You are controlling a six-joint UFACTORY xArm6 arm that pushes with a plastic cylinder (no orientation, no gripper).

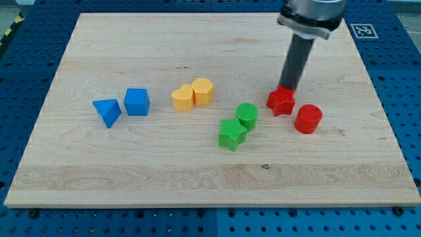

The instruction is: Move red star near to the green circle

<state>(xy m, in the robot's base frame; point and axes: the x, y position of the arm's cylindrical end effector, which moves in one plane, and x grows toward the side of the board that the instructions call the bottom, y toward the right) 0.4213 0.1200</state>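
The red star lies right of the board's middle. The green circle sits a short way to its left and slightly lower, with a small gap between them. My tip rests against the red star's upper right edge, the dark rod rising from it toward the view's top.
A green star touches the green circle at its lower left. A red circle lies right of the red star. Two yellow blocks sit left of centre. A blue triangle and a blue block lie at the left. The wooden board holds all.
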